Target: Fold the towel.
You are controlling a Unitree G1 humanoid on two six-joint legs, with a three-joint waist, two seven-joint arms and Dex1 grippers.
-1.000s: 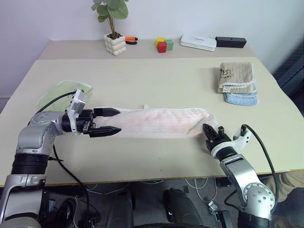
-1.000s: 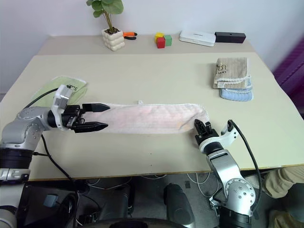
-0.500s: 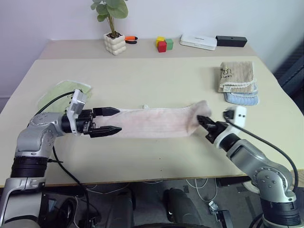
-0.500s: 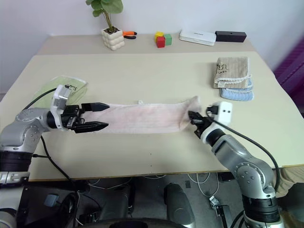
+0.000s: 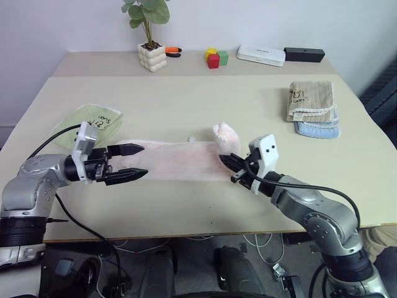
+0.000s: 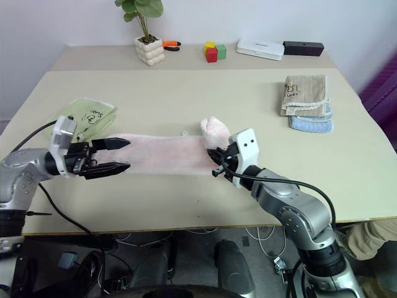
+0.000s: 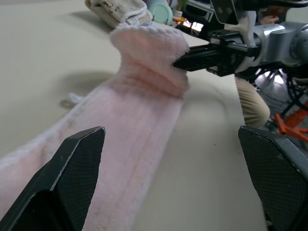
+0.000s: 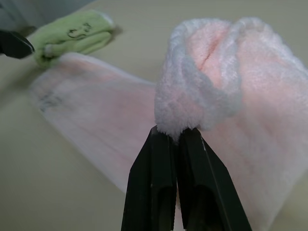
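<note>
The pale pink towel (image 5: 180, 159) lies as a long folded strip across the counter (image 5: 205, 105), its right end lifted and bunched above the strip near its middle. The right gripper (image 5: 227, 160) has its jaws pinched tight on that raised end, while the left gripper (image 5: 138, 161) hovers at the strip's left end with jaws spread wide, gripping nothing. A light green towel (image 5: 93, 120) lies just beyond the left gripper, and beige and blue towels (image 5: 312, 107) are stacked well apart at the right.
</note>
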